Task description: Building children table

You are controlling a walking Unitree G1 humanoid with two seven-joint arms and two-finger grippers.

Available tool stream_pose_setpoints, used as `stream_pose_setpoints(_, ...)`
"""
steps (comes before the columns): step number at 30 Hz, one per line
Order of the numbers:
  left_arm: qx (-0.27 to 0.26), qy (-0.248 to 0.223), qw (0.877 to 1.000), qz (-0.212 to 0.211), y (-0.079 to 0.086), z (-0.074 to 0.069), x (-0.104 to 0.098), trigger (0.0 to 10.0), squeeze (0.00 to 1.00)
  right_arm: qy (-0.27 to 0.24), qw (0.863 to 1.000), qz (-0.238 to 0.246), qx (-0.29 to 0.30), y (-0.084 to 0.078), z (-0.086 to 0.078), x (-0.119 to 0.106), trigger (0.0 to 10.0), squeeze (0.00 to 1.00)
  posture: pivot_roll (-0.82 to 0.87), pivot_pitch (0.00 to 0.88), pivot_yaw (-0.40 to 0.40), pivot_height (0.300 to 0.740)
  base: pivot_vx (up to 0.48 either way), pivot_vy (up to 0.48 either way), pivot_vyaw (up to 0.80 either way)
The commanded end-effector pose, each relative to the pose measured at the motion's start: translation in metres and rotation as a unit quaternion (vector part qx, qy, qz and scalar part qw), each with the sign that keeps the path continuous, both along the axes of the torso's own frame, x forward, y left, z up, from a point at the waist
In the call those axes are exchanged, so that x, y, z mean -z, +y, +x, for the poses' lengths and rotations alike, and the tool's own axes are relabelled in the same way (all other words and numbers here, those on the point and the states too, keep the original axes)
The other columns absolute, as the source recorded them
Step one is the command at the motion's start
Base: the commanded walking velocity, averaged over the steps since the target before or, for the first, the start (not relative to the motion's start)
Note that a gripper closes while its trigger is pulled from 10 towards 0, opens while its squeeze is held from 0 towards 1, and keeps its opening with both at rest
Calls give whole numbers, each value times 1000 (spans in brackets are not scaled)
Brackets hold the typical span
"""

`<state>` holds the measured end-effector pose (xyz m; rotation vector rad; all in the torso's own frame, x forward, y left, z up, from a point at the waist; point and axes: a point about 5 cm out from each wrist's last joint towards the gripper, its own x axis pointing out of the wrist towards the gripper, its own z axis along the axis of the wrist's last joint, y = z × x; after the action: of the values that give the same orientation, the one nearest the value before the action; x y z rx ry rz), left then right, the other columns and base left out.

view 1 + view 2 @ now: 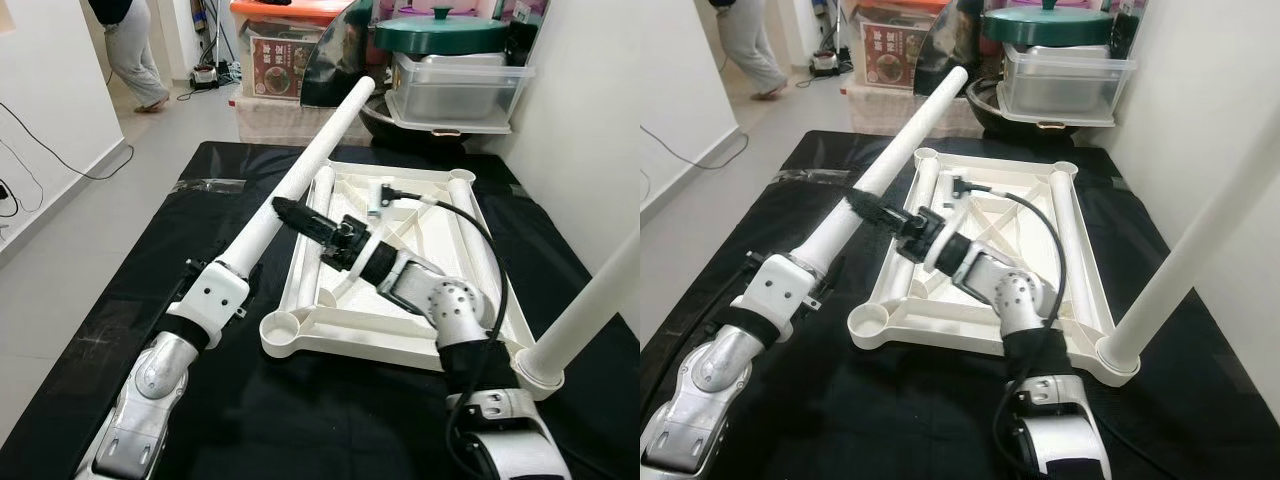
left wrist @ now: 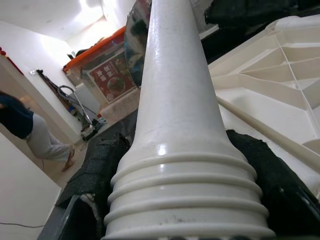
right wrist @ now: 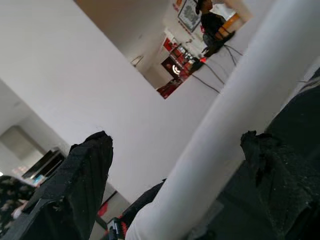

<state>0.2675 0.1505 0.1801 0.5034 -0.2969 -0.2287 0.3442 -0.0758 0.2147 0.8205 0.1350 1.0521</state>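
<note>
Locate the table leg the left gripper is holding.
In the left eye view the white table leg is clamped at its ribbed end in the left gripper, slanting up over the left edge of the upturned tabletop, with the right gripper beside it.

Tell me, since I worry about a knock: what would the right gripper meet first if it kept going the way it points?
Most likely the white table leg held by the left gripper. The right gripper points at its shaft, fingers open, the leg between them in the wrist view. Depth is unclear.
</note>
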Motion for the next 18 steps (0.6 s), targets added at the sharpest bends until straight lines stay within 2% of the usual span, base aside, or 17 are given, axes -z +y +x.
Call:
stream_pose_setpoints(1, 2, -12, 1000, 5, -3, -1, -1, 10000, 0, 9, 1000, -6, 5, 0, 3, -1, 10000, 0, 48, 0, -76, 740, 0, 0, 0)
stream_pose_setpoints(7, 5, -15, 1000, 10, -5, -2, 0, 10000, 0, 28, 999, -11, 13, -1, 7, 1, 10000, 0, 47, 0, -74, 740, 0, 0, 0)
stream_pose_setpoints(8, 20, -15, 1000, 11, -9, -3, 0, 10000, 0, 43, 999, -15, 7, 6, 7, 5, 10000, 0, 52, 0, -74, 740, 0, 0, 0)
stream_pose_setpoints(11, 24, -16, 1000, 11, -10, -3, 0, 10000, 0, 47, 999, -16, 5, 8, 7, 5, 10000, 0, 52, 0, -74, 740, 0, 0, 0)
stream_pose_setpoints(13, 43, -17, 999, 13, -15, -5, 1, 10000, 0, 57, 998, -23, -5, 18, 9, 6, 10000, 0, 57, 0, -73, 740, 0, 0, 0)
stream_pose_setpoints(18, 64, -14, 998, 18, -22, -9, 4, 10000, 0, 86, 996, -28, -1, 28, 16, 7, 10000, 0, 58, 0, -75, 740, 0, 0, 0)
